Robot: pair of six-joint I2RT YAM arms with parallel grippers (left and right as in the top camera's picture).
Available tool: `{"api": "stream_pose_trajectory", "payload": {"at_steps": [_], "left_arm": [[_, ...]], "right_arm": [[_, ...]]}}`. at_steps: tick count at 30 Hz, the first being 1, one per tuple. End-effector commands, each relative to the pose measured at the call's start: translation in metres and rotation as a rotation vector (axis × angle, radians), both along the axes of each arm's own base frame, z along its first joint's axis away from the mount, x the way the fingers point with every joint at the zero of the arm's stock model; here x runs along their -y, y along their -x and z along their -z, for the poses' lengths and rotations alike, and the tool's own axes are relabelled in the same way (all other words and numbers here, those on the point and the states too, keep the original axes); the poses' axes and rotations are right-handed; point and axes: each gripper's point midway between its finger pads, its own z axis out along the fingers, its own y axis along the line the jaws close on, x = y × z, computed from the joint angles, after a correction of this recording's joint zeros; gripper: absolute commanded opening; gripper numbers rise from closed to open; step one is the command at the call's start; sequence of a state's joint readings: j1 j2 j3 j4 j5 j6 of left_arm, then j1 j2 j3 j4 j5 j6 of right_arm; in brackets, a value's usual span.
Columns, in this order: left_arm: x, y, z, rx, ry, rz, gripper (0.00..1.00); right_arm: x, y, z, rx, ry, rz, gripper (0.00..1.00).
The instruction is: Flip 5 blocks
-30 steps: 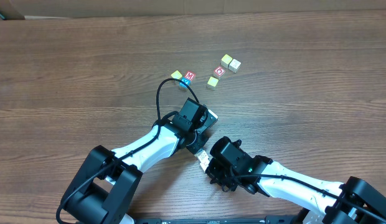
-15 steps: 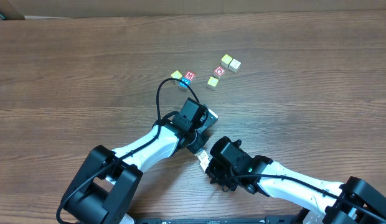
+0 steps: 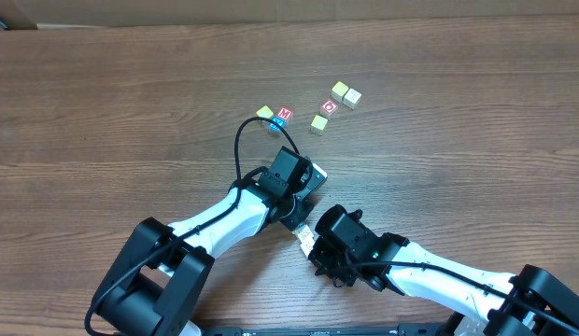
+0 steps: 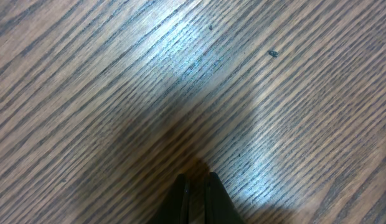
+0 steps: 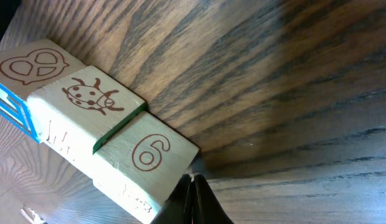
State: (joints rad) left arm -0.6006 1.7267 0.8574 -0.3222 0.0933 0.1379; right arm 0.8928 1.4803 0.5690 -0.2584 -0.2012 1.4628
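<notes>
Left fingers (image 4: pixel 180 202), right fingers (image 5: pixel 196 202) pressed together, empty. Right fingers just beside "6" block (image 5: pixel 148 154): push could slide block row (image 5: pixel 87 99), not flip.

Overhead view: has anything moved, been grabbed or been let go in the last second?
Nothing visibly changed. The left gripper and right gripper stay shut in the same places, holding nothing, and the scattered blocks lie where they were.
</notes>
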Motion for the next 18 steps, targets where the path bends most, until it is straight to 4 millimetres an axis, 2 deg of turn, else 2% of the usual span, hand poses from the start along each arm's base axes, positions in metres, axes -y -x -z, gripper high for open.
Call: {"api": "stream_pose_trajectory", "payload": {"at_steps": [1, 18], "left_arm": [[-0.0096, 0.0233, 0.0296, -0.094, -0.049, 0.01, 0.04], [-0.0054, 0.0239, 0.0286, -0.099, -0.028, 0.017, 0.04]], "right_arm": [[-0.0011, -0.0035, -0.0013, 0.019, 0.003, 0.008, 0.04], [-0.0013, -0.0036, -0.0014, 0.02, 0.002, 0.008, 0.04]]}}
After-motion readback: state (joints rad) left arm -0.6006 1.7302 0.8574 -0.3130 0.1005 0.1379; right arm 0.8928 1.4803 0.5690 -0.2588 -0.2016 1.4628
